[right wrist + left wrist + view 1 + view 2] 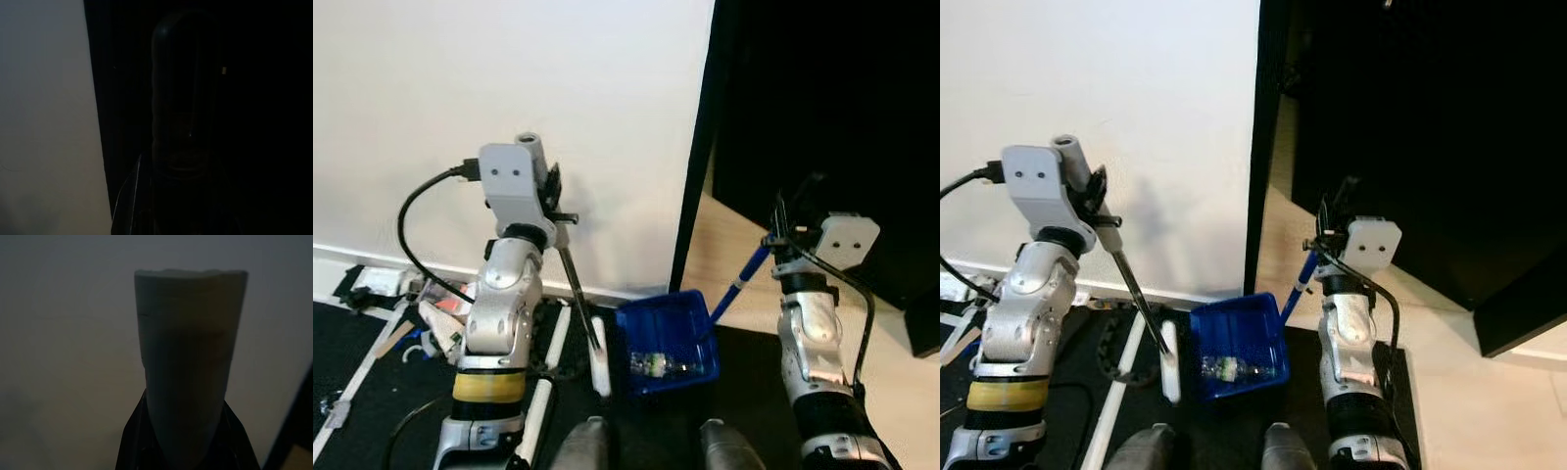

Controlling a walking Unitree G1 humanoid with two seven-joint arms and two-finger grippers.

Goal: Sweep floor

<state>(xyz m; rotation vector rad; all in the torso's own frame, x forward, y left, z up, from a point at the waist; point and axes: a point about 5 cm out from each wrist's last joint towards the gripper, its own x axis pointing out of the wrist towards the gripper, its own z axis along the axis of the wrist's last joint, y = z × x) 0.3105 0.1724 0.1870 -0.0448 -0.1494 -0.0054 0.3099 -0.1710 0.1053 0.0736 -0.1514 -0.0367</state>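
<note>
Debris sits inside the blue dustpan (668, 341), low centre in our left eye view, beside the white brush head (599, 367) on the dark floor (372, 392). Our left end effector (556, 201) grasps the broom handle (578, 284). In the right eye view, our right end effector (1330, 230) grasps the dustpan's blue handle (1299, 282). Both wrist views show a gripped handle end. We judge short strokes toward a flat-held pan work best.

left pincer (555, 201): raised by white wall (509, 78), closed on broom (579, 289)
dustpan (668, 343): blue, on floor, debris inside
right pincer (781, 230): gripping dustpan handle (741, 279)
</note>
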